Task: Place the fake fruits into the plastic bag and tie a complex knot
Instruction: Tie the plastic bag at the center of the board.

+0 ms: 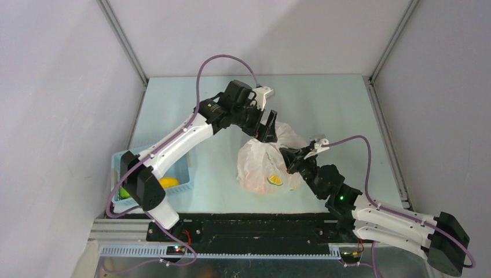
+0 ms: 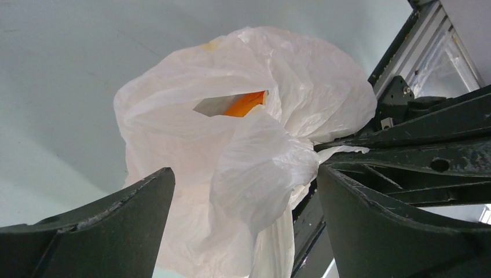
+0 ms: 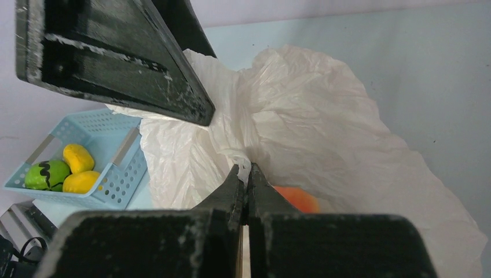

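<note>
**Left hand.** The left hand (image 1: 268, 134) is held fully open above the plastic bag (image 1: 260, 165), fingers pointing down at the far upper side of the bag. In the left wrist view, the left hand (image 2: 244, 172) is seen with its two fingers (image 2: 116, 226) spread wide. A bunched neck (image 2: 260, 174) of white film lies between them. No film is clamped by this hand. Whether a knot is formed in the bunched neck cannot be told.

**Right hand.** The right hand (image 1: 288, 155) is closed, and its tips are set against the near right side of the bag's top. In the right wrist view, the right hand (image 3: 246, 172) is shown with its jaws pressed together on a small fold of the bag film.

**Plastic bag.** The bag is seated on the bench (image 1: 324, 104), near the middle, between the two arms. It is crumpled and bulging. An orange fruit (image 2: 243, 104) is visible through a gap in the film near the bag's top. The same orange colour shows through the film beside the right hand (image 3: 298, 200). A printed fruit-slice mark (image 1: 274, 180) is carried on the near side of the bag.

**Surroundings.** A light blue basket (image 1: 180, 169) is placed at the near left of the bench, well apart from the bag. Two yellow fruits (image 3: 78, 168) and a green fruit (image 3: 46, 175) are contained in it.
</note>
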Robot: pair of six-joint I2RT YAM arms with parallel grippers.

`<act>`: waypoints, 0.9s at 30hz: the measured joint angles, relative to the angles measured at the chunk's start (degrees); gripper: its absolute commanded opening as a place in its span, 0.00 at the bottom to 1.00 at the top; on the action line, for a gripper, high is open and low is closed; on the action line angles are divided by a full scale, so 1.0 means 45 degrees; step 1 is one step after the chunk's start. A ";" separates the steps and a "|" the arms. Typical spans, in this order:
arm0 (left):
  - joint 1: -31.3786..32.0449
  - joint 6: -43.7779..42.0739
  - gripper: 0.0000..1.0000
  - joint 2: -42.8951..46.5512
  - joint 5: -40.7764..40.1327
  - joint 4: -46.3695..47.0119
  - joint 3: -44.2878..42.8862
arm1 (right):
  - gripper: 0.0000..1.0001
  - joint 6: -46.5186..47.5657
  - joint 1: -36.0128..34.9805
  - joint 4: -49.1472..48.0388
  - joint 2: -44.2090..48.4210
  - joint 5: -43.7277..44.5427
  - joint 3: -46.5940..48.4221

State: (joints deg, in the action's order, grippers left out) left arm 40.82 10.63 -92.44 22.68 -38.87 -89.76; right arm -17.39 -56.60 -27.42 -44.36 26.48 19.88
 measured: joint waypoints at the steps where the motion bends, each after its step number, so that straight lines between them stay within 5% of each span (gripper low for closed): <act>1: 0.0024 -0.0058 1.00 -0.0155 0.0053 -0.0204 -0.0146 | 0.00 0.0029 0.0000 -0.0049 0.0000 0.0005 -0.0005; 7: 0.0209 -0.0374 0.92 -0.0578 0.0267 -0.1035 -0.0355 | 0.00 0.0117 0.0000 -0.0223 0.0000 0.0005 -0.0083; 18: 0.0359 -0.0821 0.24 -0.0675 0.0427 -0.1700 -0.0335 | 0.00 0.0233 0.0097 -0.0301 0.0000 0.0209 -0.0272; 23: 0.0359 -0.0699 0.03 -0.0510 0.0427 -0.0923 0.0447 | 0.15 0.0228 0.0160 -0.0029 0.0121 0.0442 -0.0282; 27: 0.0359 -0.0466 0.00 0.0053 0.0432 0.0083 0.1690 | 0.35 0.0107 0.0170 0.0641 0.0850 0.0573 -0.0287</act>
State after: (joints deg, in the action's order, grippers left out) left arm 42.44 8.54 -92.20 24.62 -38.50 -82.15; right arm -16.91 -55.83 -24.53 -40.53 29.06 18.59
